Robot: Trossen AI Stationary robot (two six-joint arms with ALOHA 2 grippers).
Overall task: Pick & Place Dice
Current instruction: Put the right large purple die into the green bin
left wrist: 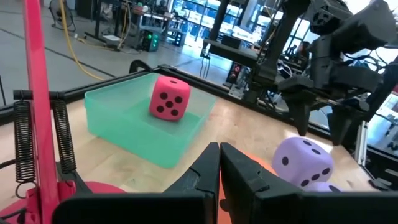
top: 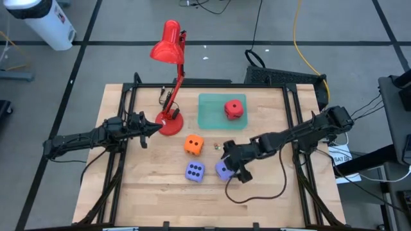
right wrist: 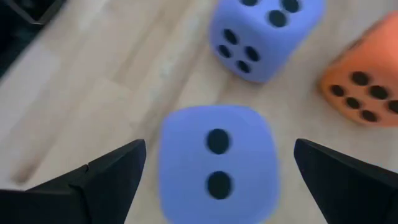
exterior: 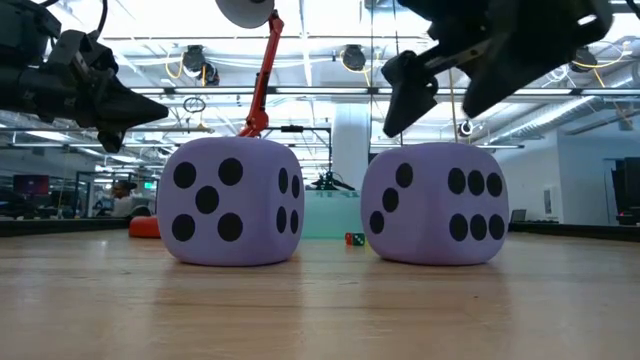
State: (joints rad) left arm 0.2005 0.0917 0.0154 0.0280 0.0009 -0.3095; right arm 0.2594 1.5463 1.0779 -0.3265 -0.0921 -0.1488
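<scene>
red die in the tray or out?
In. The red die sits inside the green tray; the left wrist view shows the tray's walls around it.

We see the right gripper spread wide above a purple-blue die on the wooden worktop. A second purple-blue die sits just beside it, with an orange die near both. A red die rests in a green tray. Our left gripper, fingers together, points at the red lamp's base.
</scene>
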